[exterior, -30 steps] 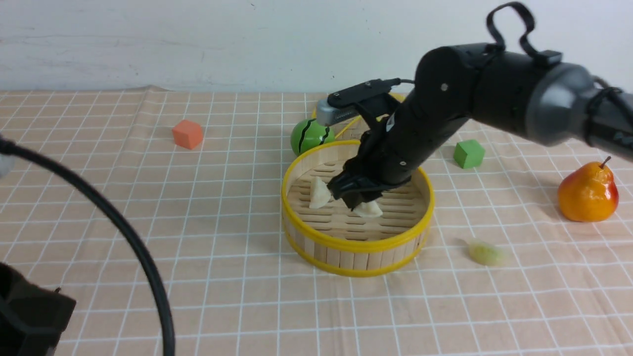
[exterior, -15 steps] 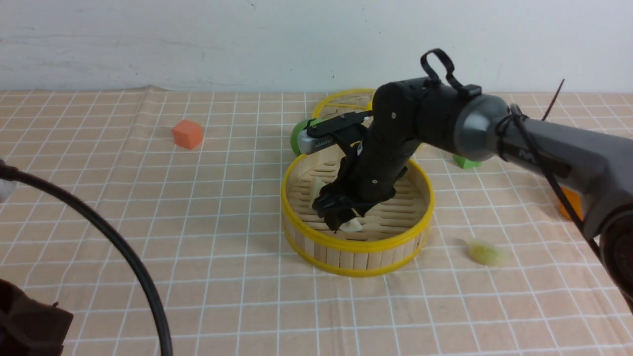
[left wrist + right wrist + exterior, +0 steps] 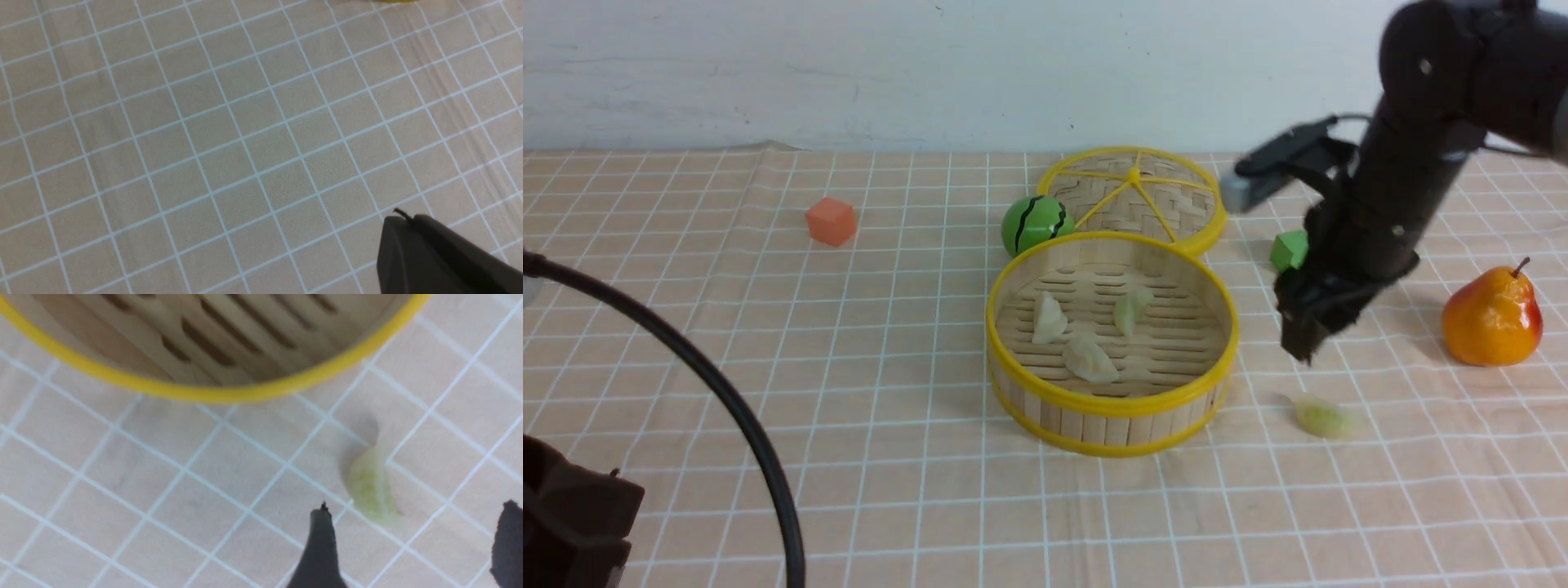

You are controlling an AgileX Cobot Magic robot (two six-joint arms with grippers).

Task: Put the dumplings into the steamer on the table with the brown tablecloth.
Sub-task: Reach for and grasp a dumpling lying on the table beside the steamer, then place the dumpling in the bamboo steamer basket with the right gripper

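Centre of tabletop point(image 3: 686, 408), on brown tablecloth point(image 3: 890, 490): bamboo steamer point(image 3: 1111, 406), upright, top open.

Inside, on the slatted floor, three dumplings:
- cream dumpling point(image 3: 1048, 318) at left
- second cream dumpling point(image 3: 1089, 359), nearer, about mid-floor
- pale green dumpling point(image 3: 1131, 310), right of the first, toward the far side

None touching another.

Outside: loose green dumpling point(image 3: 1323, 416) flat on the cloth, near the steamer's near-right wall, clear of it.

Right tool point(image 3: 1303, 339) up off the cloth between steamer and pear point(image 3: 1492, 314), just on the far side of the loose green dumpling. Fingers spread wide, nothing between them. From right wrist view: same dumpling point(image 3: 369, 490) lying just beyond the tips, closer to one black finger point(image 3: 320, 547).

Left tool point(image 3: 572, 523) high at near-left edge, pressed together; only gridded cloth under it.

Behind the steamer: woven lid point(image 3: 1135, 196), touching or nearly touching its far rim; watermelon ball point(image 3: 1035, 224) at lid's left. Orange cube point(image 3: 832, 220) far left. Green cube point(image 3: 1289, 249) partly behind right arm.
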